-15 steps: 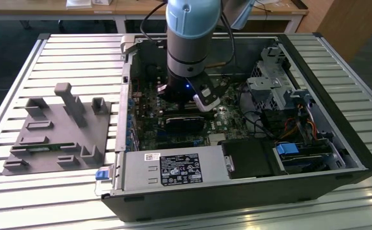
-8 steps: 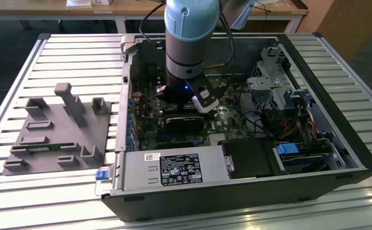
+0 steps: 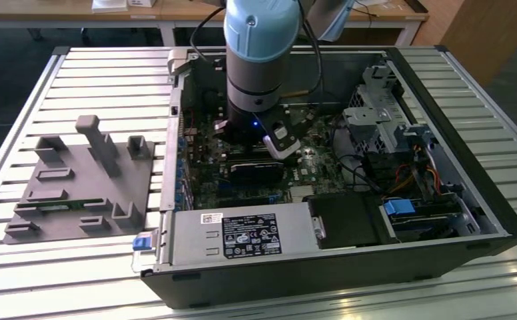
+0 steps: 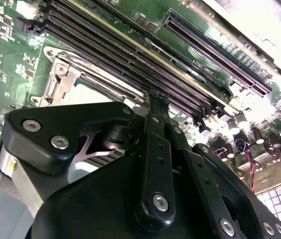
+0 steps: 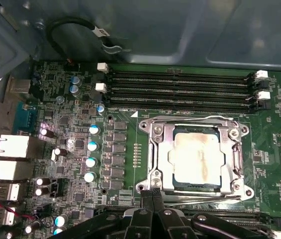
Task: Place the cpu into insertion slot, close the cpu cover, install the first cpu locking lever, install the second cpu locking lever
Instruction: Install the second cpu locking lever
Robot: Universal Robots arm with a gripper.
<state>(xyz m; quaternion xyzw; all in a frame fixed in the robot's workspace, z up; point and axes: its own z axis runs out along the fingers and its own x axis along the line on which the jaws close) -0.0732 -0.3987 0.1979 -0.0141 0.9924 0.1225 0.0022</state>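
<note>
A ribbed metal surface (image 3: 472, 87) shines in bright light; wooden tables (image 3: 240, 17) stand behind on a dark floor (image 3: 10, 60).

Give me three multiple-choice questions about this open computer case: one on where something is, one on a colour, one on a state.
1. The cpu lies:
A. in the insertion slot
B. on the grey fixture
C. on the slatted table

2. The clips at the ends of the memory slots are:
A. red
B. white
C. blue

3. The cpu cover is:
A. standing upright
B. removed
C. down over the cpu

Answers:
1 A, its silver top shows inside the socket.
2 B, white tabs show at both ends.
3 C, the silver frame lies flat around the chip in the first wrist view, with the gripper at its edge.
</note>
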